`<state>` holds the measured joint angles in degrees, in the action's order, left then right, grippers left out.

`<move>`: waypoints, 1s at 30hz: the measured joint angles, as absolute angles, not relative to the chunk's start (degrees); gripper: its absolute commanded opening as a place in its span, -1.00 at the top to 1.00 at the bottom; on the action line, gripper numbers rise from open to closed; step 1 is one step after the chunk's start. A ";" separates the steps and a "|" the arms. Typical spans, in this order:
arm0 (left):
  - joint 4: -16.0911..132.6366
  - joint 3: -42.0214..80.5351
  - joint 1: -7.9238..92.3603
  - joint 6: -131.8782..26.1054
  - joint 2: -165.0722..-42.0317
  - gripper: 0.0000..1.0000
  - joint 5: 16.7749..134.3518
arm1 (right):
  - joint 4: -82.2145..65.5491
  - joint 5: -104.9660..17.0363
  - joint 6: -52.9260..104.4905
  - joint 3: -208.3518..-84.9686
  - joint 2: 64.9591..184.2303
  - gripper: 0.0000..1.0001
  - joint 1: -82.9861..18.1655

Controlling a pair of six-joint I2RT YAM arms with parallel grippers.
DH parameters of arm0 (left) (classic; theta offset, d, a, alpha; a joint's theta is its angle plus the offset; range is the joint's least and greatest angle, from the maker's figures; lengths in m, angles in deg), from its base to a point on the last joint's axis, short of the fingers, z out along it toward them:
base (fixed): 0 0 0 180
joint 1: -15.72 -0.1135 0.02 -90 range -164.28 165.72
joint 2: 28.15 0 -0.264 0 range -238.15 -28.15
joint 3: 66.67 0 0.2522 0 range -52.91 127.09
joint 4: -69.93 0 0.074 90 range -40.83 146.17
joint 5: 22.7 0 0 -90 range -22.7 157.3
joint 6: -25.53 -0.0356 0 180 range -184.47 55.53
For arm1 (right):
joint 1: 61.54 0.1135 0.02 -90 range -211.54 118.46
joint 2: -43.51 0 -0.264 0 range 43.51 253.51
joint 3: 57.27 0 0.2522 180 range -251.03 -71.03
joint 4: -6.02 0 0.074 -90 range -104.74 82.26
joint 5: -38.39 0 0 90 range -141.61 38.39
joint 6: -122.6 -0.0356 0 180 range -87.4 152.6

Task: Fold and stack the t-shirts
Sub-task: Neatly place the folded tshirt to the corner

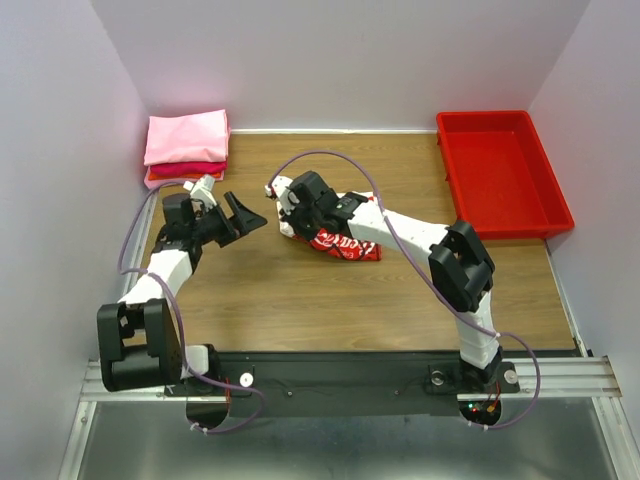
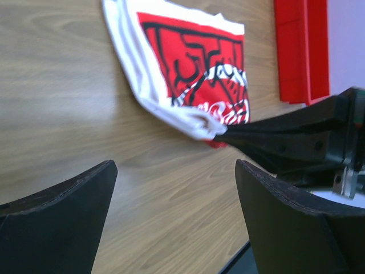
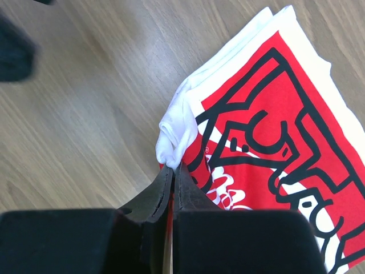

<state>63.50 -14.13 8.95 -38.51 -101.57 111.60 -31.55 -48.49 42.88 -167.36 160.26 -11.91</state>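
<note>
The white cloth printed t-shirt, its graphic red and black, lies folded into a small bundle near the middle of the brown wood-grain worktop in the overhead view. The right tool holds up the bundle's left end. The left tool hangs just to the left of it with its black fingers spread apart and nothing between them. A stack of folded pink and red cloth t-shirts sits in the far left corner. A rigid red plastic tray stands at the far right, well apart from the bundle.

From the left wrist, the left tool shows both fingers wide apart over bare worktop. Beyond them, the printed t-shirt is held up at its near corner. The right tool meets its near white corner, and the red plastic tray shows at the upper right.

From the right wrist, the right tool has its jaws pressed together on a bunched white corner of the printed t-shirt. The rest of the cloth spreads up and to the right across the worktop.
</note>
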 measured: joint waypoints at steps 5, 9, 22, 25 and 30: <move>73.25 -14.13 13.83 -31.06 -105.86 -0.97 107.68 | -31.92 -46.48 42.16 -167.36 160.11 0.99 -12.50; 78.26 -14.11 14.79 -26.56 -111.15 -0.97 105.48 | -32.27 -45.65 41.88 -167.36 160.11 0.99 -12.52; 81.84 -9.14 23.64 -18.40 -125.14 -0.97 101.17 | -32.91 -43.64 40.45 -167.36 160.11 0.99 -12.79; 82.58 -8.20 24.54 -16.68 -128.22 -0.97 99.81 | -33.39 -43.64 39.89 -167.97 160.18 0.99 -12.81; 84.33 -5.19 25.83 -14.01 -131.63 -0.67 96.97 | -34.06 -43.53 38.33 -171.64 160.79 0.99 -12.83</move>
